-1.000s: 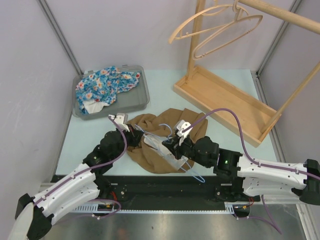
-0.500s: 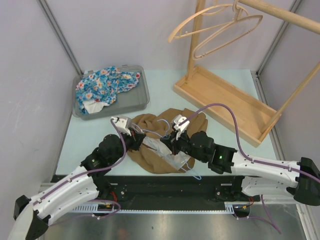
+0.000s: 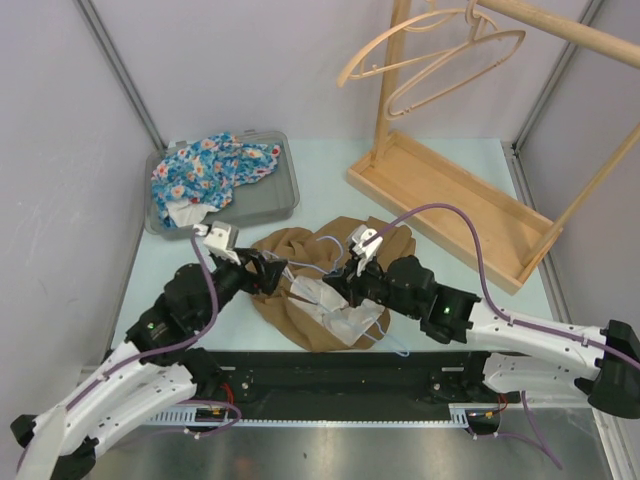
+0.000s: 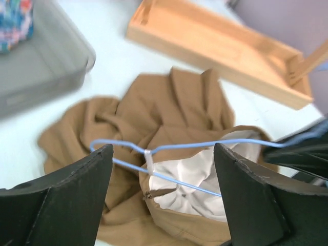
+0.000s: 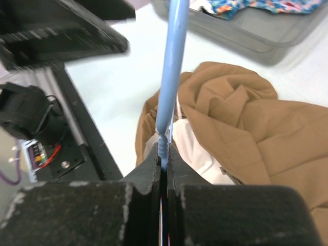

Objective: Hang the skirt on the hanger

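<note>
A brown skirt [image 3: 318, 262] with a white lining lies crumpled near the table's front edge. A thin blue wire hanger [image 4: 179, 147] lies across its opening, over the lining. My right gripper [image 3: 347, 290] is shut on the wire of the hanger [image 5: 174, 61], held just above the skirt [image 5: 256, 128]. My left gripper [image 3: 268, 272] hovers at the skirt's left side, its jaws wide apart and empty. In the left wrist view the left gripper [image 4: 163, 151] frames the hanger and the skirt [image 4: 174, 100] without touching either.
A grey tray [image 3: 287, 196] holding a floral cloth [image 3: 210, 170] stands at the back left. A wooden rack with a base tray [image 3: 450, 200] fills the back right, with wooden hangers [image 3: 430, 55] on its rail.
My left gripper has opened and drawn back to the left, off the skirt. The right gripper stays shut on the blue hanger and has shifted slightly.
</note>
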{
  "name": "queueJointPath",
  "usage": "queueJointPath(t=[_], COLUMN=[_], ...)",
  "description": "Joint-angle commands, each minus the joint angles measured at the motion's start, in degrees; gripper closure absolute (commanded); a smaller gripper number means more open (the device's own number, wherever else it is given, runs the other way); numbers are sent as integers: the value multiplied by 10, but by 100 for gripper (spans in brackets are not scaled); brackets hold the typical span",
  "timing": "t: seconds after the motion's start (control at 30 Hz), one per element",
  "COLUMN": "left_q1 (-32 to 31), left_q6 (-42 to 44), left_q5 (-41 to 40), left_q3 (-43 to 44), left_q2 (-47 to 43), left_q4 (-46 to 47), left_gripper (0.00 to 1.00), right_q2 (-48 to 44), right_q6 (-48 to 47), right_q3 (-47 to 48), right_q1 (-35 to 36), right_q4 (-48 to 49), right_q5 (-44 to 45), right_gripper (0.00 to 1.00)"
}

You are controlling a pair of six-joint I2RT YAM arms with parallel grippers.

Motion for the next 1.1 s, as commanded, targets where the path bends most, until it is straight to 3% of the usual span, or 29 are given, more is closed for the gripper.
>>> queueJointPath(t=[0.0, 0.13, 0.27, 0.37, 0.47, 0.7, 0.9, 1.07], left_q1=[-3, -3, -3, -3, -3, -3, -3, -3], left_q6=[81, 101, 100, 104, 110, 121, 115, 109], left_q5=[95, 207, 288, 342, 345, 367, 419, 446], left_q3=[52, 70, 78, 75, 73, 48, 22, 4], left_q2=[-11, 17, 45, 64, 81, 87, 124, 141], left_q4=[-15, -24, -25, -24, -31, -9, 6, 28], left_gripper=[16, 21, 25, 26, 25, 21, 33, 38], right_q2=[-29, -27, 5, 29, 42, 59, 56, 55], right_q6=[-1, -2, -22, -46, -59, -83, -86, -81], right_q3=[20, 38, 81, 111, 129, 143, 142, 142], right_q1=[-40, -99, -144, -152, -152, -153, -152, -154], right_q4=[1, -17, -99, -147, -170, -217, -217, -202], right_q5=[-121, -258, -405, -452, -490, -525, -512, -505], right_gripper=[100, 100, 100, 100, 100, 100, 100, 100])
